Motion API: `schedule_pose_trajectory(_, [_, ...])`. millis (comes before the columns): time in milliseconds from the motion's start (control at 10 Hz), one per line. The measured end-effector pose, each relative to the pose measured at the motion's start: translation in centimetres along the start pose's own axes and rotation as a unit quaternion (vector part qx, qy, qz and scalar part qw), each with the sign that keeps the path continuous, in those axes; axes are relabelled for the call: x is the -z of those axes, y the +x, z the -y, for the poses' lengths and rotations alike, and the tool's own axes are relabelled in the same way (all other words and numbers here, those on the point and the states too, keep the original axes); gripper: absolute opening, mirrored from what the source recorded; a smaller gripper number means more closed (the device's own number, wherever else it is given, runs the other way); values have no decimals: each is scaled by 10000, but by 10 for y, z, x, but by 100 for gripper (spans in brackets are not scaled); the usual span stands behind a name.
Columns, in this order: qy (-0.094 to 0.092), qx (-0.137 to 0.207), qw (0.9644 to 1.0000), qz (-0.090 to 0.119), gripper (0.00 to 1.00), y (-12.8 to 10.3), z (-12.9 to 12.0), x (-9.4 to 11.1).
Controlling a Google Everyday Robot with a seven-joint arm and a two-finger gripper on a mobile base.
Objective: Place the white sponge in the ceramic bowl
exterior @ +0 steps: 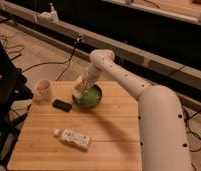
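Sponge (pixel 78 93) pale and blurry over the left rim of the green bowl (pixel 90 96), gripper (pixel 82 89) just above it, jaws partly open and opening, bowl partly hidden by both, black slab (pixel 62 105) and pink cup (pixel 43 90) left of the bowl, white bottle (pixel 73 138) nearer the front edge.

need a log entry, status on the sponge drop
Gripper at ceramic bowl's left rim, white sponge at its tip. Sponge not yet inside. Black slab just left, clear of the drop.

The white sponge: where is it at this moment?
In the camera view the white sponge sits at the gripper, over the left rim of the ceramic bowl, right of the black slab.
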Motion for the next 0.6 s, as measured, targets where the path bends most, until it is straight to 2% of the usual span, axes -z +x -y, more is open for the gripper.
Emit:
schedule_pose_trajectory(100, [-39,-100,9999,-33,73,-5,2,-8])
schedule_pose_trajectory(200, [-50,-140,9999,-46,77,-7,4,-10])
schedule_pose_trajectory(300, [-72,-208,9997,-47,80,-11,6,-13])
schedule_pose_trajectory(600, [-67,-274,9996,-78,80,-16,12,-16])
